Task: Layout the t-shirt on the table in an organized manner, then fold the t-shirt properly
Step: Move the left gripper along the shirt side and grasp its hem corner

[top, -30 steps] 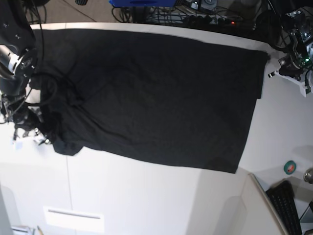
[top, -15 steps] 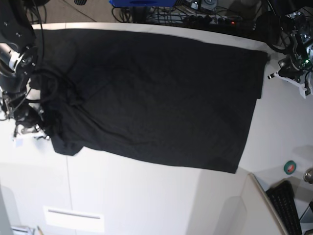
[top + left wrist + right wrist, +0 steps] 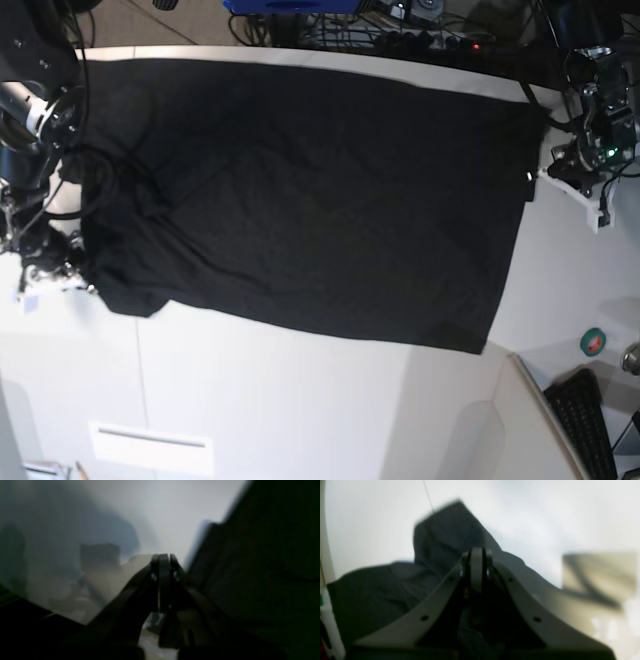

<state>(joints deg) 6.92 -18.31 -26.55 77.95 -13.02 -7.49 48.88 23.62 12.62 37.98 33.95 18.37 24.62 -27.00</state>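
Right tool (image 3: 477, 555) clamped on t-shirt (image 3: 310, 200) sleeve edge, left tool (image 3: 163, 557) closed, empty; pull outward evenly, low over surface (image 3: 300, 400)

We see the left gripper (image 3: 163, 556) with jaws pressed together. The right gripper (image 3: 476, 552) is likewise closed, fingertips meeting.

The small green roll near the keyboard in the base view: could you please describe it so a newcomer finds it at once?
Start at the black t-shirt spread over the table. Go past its lower right corner to the dark keyboard. Just above sits the green roll, the only small round coloured thing there.
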